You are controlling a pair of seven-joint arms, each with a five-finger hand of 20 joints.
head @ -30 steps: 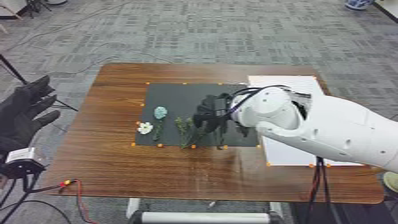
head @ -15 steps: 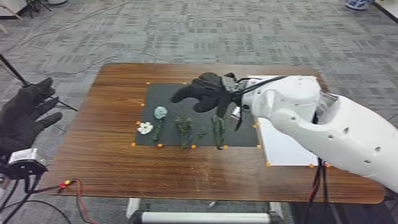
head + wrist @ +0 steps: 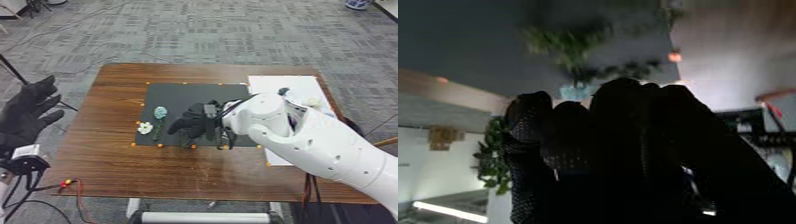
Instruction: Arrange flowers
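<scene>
In the head view my right hand (image 3: 192,123) is over the lower middle of the dark mat (image 3: 191,92), its fingers mostly closed and curled, partly covering green stems (image 3: 186,141). Left of it lie a pale blue flower (image 3: 160,113) and a white flower (image 3: 145,128). My left hand (image 3: 27,117) stays off the table's left edge, fingers spread. In the right wrist view my right hand (image 3: 620,150) has its fingers curled, with green sprigs (image 3: 567,42) and the blue flower (image 3: 574,92) beyond the fingertips. Whether it touches a stem cannot be told.
A white sheet (image 3: 282,81) lies right of the mat, partly under my right arm, with a small dark item (image 3: 283,91) and a pale one (image 3: 312,102) on it. Orange markers line the mat. A red and black cable (image 3: 67,183) crosses the table's near left corner.
My right hand went from the mat's middle toward its lower middle, over the stems. The small items on the white sheet have come into view.
</scene>
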